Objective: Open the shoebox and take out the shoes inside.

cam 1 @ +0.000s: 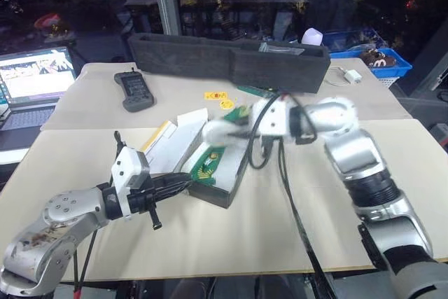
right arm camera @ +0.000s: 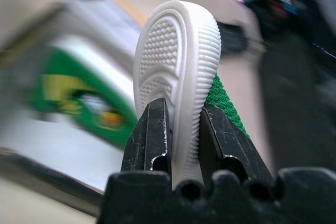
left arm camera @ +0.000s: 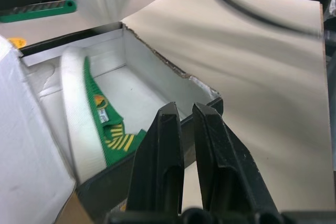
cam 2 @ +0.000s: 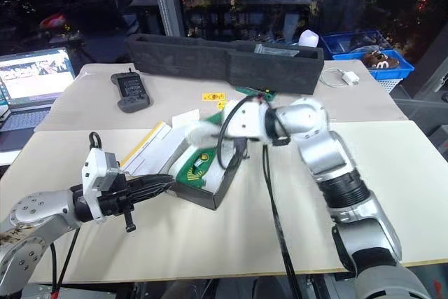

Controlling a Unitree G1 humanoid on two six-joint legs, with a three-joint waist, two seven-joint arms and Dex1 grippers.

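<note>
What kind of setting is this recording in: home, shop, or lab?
Probably a lab or test workspace, at night. A plain table carries an open laptop, a black handheld controller and a long black foam tray, with glass walls behind showing dark, lit-up surroundings.

No lettering, brand, number or sign can be made out, except what looks like a white 'm' on a brown item in the blue bin. The laptop (cam 1: 36, 75) screen shows only a bright blur, the yellow tags (cam 1: 215, 95) on the table (cam 1: 392, 173) carry unreadable marks, and the handheld device (cam 1: 134, 89) shows nothing legible.
</note>
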